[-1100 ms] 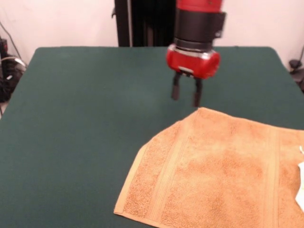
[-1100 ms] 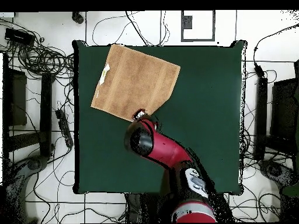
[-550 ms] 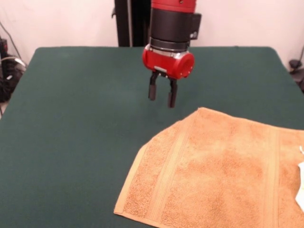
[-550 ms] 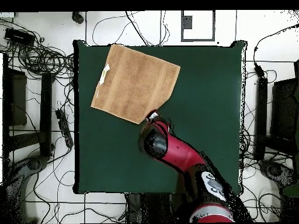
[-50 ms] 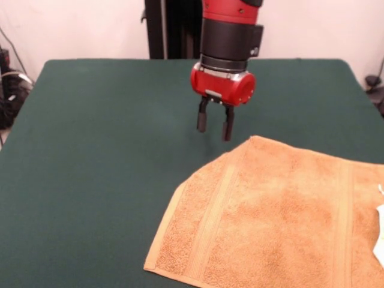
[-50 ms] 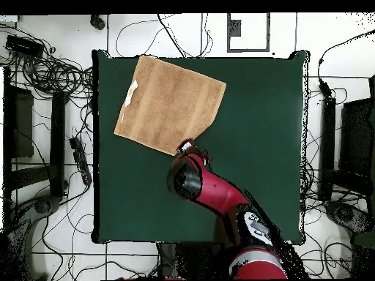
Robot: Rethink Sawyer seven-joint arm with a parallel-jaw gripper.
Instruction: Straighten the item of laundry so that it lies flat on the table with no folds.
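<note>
On the dark green counter (image 5: 102, 150) the orange-tan terry towel (image 5: 282, 222) lies spread out near one corner, set at a slant to the counter's edges, with woven border bands running along two opposite sides. In the front view its right part runs past the picture's edge, where a small white label (image 5: 379, 240) shows. In the overhead view the towel (image 6: 170, 104) looks nearly flat, its label (image 6: 131, 92) at the edge nearest the counter's side. The red and black arm's gripper (image 5: 215, 124) hangs just beside the towel's far corner, above bare felt. Its two dark fingers (image 5: 202, 119) stand apart, holding nothing.
</note>
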